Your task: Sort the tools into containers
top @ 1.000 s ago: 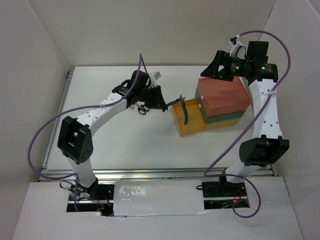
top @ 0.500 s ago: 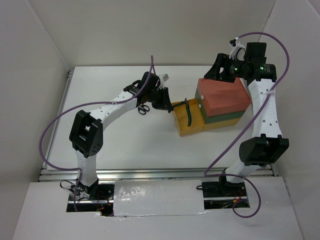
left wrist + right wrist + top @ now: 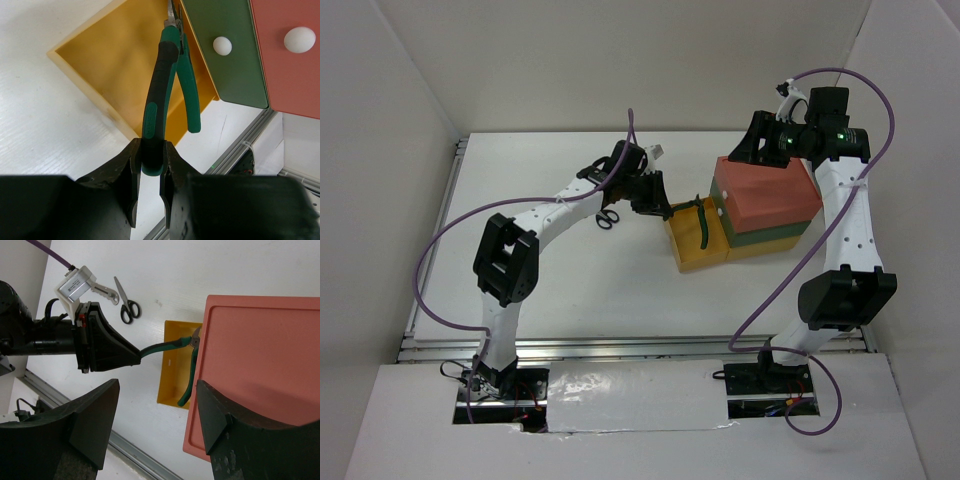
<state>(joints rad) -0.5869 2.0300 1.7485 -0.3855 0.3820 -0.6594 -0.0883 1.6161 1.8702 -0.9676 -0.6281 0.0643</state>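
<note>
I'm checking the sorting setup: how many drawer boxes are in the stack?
3: the red-orange box on top, the dark green box in the middle, the yellow box at the bottom, slid out open.

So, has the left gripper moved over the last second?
Yes. The left gripper, holding the pliers, shifted right, toward the yellow drawer.

Pliers [image 3: 155, 100] over the pulled-out bottom drawer [image 3: 100, 60], scissors [image 3: 606, 219] on table [image 3: 570, 285] left of drawer stack [image 3: 765, 195]

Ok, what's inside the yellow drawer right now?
Only the pliers, held over the yellow drawer by the left gripper; the visible floor is bare. Its back part, under the green drawer, is hidden.
</note>
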